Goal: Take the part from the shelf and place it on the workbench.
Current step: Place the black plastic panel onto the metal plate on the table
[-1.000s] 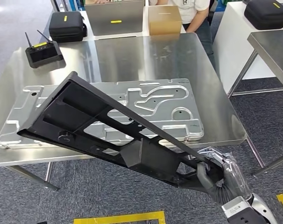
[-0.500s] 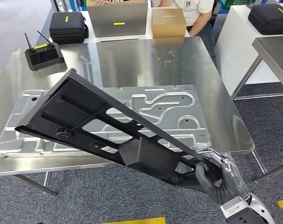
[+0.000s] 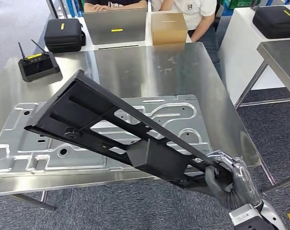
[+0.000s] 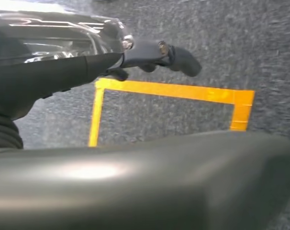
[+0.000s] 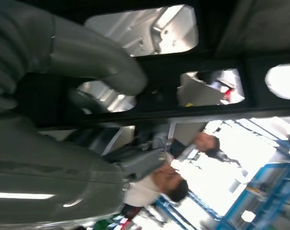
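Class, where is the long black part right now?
In the head view, the black part is gripped at its near end by the right hand, slanting leftward above the silver stamped panel on the steel workbench.

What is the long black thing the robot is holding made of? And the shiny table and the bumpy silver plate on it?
The long black frame in the right hand looks like matte moulded plastic, perhaps painted metal: dull, with no reflections. The table seems to be brushed steel, since it mirrors the boxes behind it. The silver plate looks like pressed sheet metal, with bright raised ridges and stamped holes.
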